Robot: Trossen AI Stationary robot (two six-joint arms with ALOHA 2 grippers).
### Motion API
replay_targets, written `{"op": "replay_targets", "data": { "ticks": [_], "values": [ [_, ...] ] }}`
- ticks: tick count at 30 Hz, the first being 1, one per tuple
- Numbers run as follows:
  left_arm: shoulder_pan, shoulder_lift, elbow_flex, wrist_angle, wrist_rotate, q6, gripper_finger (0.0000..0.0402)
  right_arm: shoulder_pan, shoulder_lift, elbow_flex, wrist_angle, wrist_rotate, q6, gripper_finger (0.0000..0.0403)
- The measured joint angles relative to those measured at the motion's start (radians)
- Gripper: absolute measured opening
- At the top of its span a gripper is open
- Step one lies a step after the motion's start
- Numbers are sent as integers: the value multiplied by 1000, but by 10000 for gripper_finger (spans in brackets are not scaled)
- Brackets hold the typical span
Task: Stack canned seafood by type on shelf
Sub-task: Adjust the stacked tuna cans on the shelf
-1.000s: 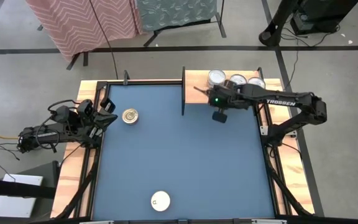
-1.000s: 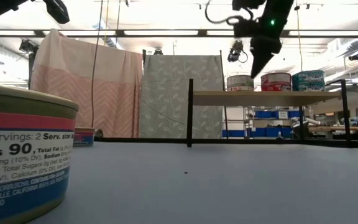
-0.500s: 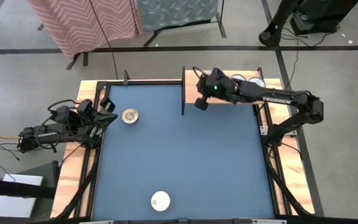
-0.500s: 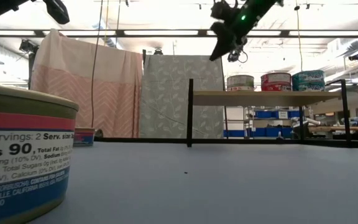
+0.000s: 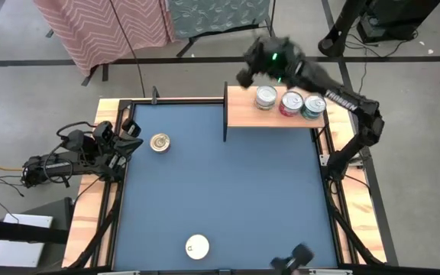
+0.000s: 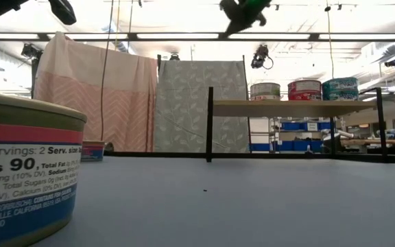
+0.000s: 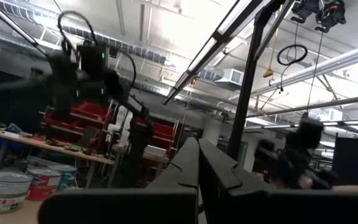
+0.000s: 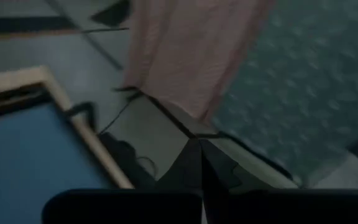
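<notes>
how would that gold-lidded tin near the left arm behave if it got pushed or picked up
The gold-lidded tin stands flat on the blue table, short and wide, so a push would probably slide it rather than tip it. It looks rigid metal, so likely stiff in a grip. Its smooth round wall may slip unless the fingers close squarely across it.

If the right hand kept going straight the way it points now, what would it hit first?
Nothing on the table. The shut right hand is raised past the shelf and aims beyond the table's far edge; its wrist view shows floor, then the pink cloth ahead. Probably the cloth, though depth is unclear.
</notes>
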Motion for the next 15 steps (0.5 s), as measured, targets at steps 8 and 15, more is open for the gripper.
{"op": "replay_targets", "data": {
  "ticks": [8,15],
  "values": [
    [0,0,0,0,-7,28,4,-160,132,269,-300,31,183,2],
    [0,0,0,0,-20,30,4,-241,223,295,-407,-86,327,2]
  ]
}}
